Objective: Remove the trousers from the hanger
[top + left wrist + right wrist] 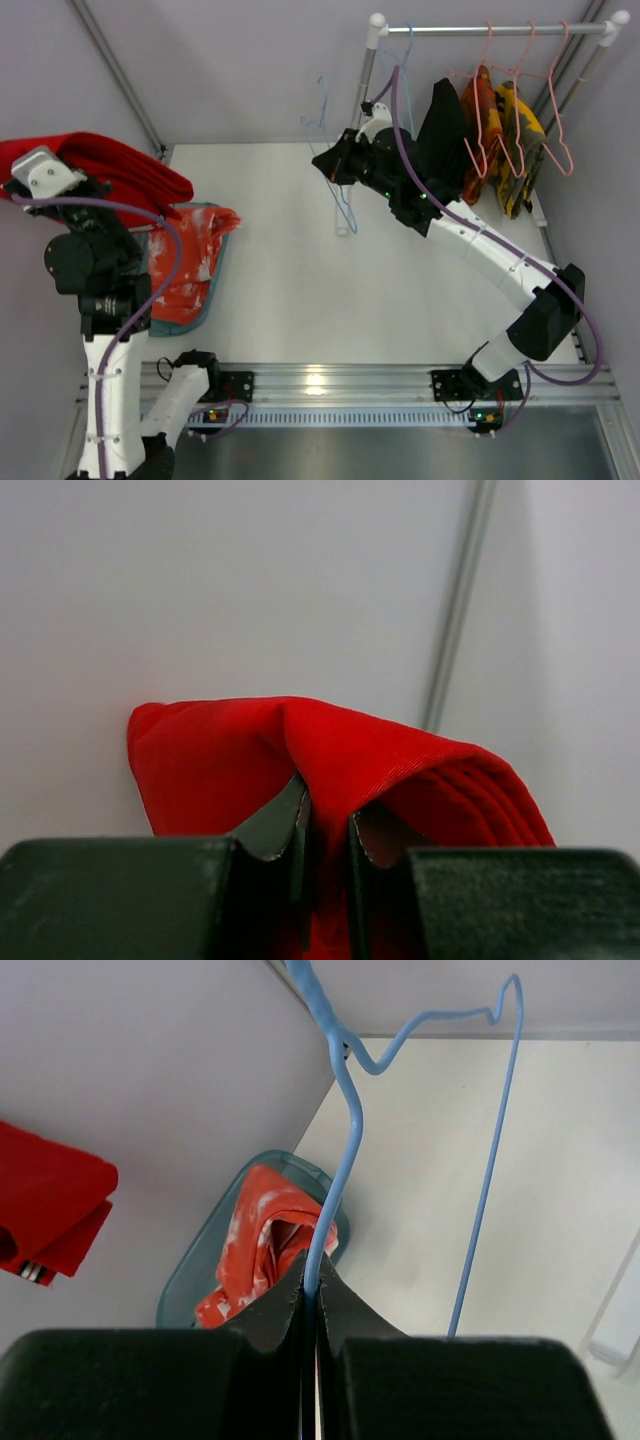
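Plain red trousers (pixel 110 165) hang in folds at the far left, off the table, with my left gripper (pixel 328 825) shut on a fold of that cloth (pixel 230 760). My right gripper (pixel 322 165) is shut on the wire of an empty blue hanger (pixel 340 1130), its fingertips (pixel 290 1295) pinching the wire just below the neck. The hanger (pixel 335 175) is held left of the rack, off the rail. The orange-red trousers with whitish blotches (pixel 195 260) lie crumpled in a teal bin (pixel 216 285) at the table's left edge, also visible below the right gripper (pixel 262 1245).
A clothes rack stands at the back right, its rail (pixel 490 30) carrying pink hangers (pixel 520 100), yellow-and-orange garments (pixel 518 140) and a black garment (pixel 445 125). The rack's left post (pixel 366 80) and white foot (pixel 345 228) are close to the blue hanger.
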### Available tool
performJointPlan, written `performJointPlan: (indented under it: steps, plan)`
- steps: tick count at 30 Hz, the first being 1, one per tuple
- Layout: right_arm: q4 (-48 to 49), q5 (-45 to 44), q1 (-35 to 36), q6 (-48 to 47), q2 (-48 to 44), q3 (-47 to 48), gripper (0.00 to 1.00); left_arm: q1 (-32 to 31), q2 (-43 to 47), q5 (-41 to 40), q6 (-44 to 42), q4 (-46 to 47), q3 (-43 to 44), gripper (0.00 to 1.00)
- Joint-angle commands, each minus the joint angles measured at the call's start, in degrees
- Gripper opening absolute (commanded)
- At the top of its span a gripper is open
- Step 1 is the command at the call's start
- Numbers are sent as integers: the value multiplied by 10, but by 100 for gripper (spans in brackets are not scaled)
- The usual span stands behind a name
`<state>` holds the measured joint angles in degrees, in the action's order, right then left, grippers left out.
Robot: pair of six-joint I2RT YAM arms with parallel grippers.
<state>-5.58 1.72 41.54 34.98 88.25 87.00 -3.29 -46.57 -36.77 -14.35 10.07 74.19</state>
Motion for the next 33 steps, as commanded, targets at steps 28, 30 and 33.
performJointPlan:
  steps: [28,30,33]
  plan:
    - [34,91,20,-25,-88,-16,0,172,360,100,46,-183,-382,0]
    - [29,91,20,-26,-88,-14,0,172,340,136,45,-160,-409,0]
    - [24,89,17,-31,-90,-9,0,172,289,197,52,-109,-427,0]
